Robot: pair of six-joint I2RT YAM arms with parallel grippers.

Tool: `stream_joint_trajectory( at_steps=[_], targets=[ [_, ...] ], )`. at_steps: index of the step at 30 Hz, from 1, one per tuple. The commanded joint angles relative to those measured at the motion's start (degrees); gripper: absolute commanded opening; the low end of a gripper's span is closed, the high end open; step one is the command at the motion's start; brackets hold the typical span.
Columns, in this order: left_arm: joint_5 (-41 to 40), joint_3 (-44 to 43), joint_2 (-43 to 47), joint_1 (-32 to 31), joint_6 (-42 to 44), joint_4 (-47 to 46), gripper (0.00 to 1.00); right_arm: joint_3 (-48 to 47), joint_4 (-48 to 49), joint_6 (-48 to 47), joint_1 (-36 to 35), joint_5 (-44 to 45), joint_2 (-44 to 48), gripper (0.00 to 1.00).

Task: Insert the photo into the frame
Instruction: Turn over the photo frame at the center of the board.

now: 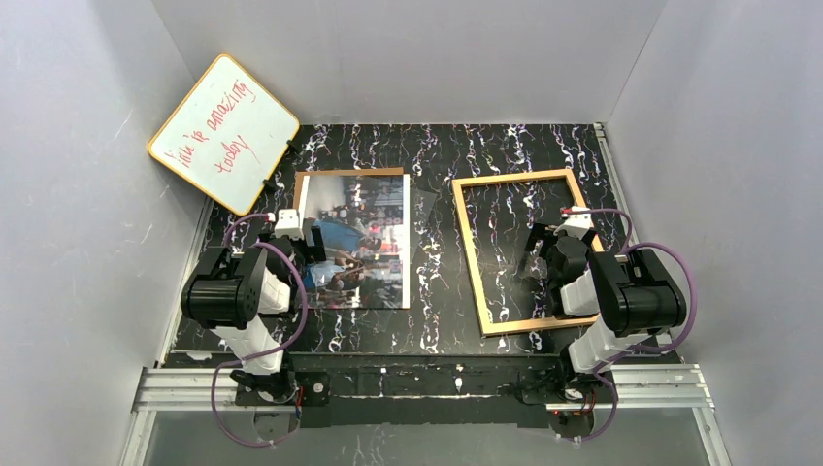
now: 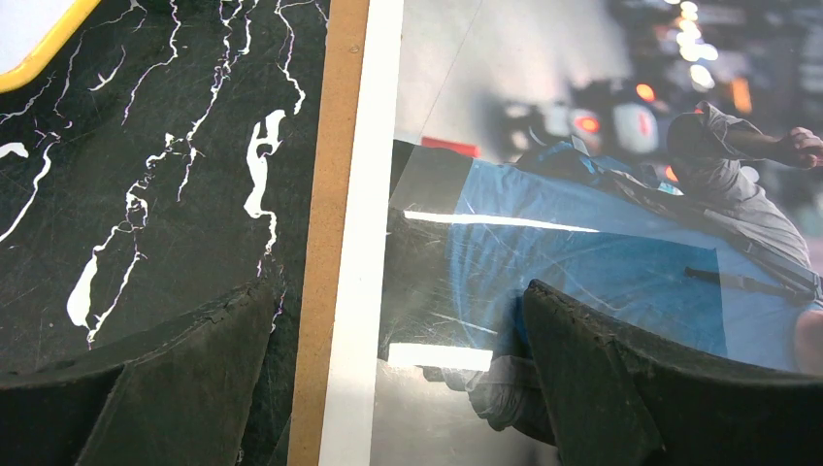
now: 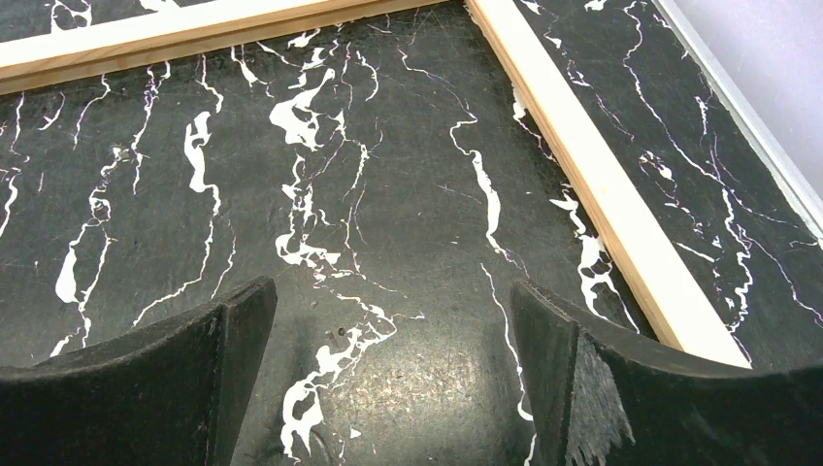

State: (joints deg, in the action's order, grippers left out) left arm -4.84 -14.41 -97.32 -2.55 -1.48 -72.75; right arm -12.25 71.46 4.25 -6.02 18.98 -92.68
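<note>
While the left end effector (image 2: 398, 320) and right end effector (image 3: 393, 311) are held open, the photo (image 1: 357, 243) is laid face up under the left, the frame (image 1: 511, 177) apart under the right.

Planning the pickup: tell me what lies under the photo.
A brown board lies under the photo, showing along its left and far edges; the rest is covered.

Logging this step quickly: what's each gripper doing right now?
Left gripper: open, holding nothing, over the photo's edge.
Right gripper: open, holding nothing, over the frame.
</note>
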Motion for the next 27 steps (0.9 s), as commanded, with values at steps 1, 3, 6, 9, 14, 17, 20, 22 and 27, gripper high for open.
stream_joint_trajectory(
  at_steps=[1,3,6,9,14,17,20,22,27],
  targets=[
    [-1.12,-0.63,1.17,-0.3,0.78,1.23,0.98,-0.59,2.46,-0.55,0.3,0.73,0.66,0.99],
    [-1.11,-0.67,1.13,-0.34,0.79,1.21,0.98,-0.59,2.45,-0.57,0.29,0.75,0.66,0.99],
    [-1.05,-0.7,1.08,-0.27,0.77,1.21,0.98,-0.58,2.45,-0.62,0.31,0.7,0.66,0.99],
    [-1.14,-0.78,0.96,-0.27,0.79,1.29,0.98,-0.58,2.45,-0.57,0.29,0.71,0.67,0.99],
    [-0.73,-0.68,1.35,-0.29,0.71,1.14,0.98,-0.71,2.41,-0.58,0.26,0.62,0.58,0.99],
    [-1.2,-4.4,4.24,0.01,0.23,11.07,0.98,-0.72,1.94,-0.42,0.31,0.4,0.72,0.99],
    [-0.55,-13.11,6.08,0.89,-0.06,27.95,0.98,-0.96,1.8,0.36,0.6,1.75,0.58,0.99],
    [0.27,-18.09,6.24,1.02,0.02,36.58,0.98,-1.36,0.82,1.19,0.77,3.03,0.72,0.99],
    [4.76,-34.94,5.66,1.14,0.96,61.16,0.98,-1.14,0.81,1.27,1.18,2.9,1.49,0.99]
  ],
)
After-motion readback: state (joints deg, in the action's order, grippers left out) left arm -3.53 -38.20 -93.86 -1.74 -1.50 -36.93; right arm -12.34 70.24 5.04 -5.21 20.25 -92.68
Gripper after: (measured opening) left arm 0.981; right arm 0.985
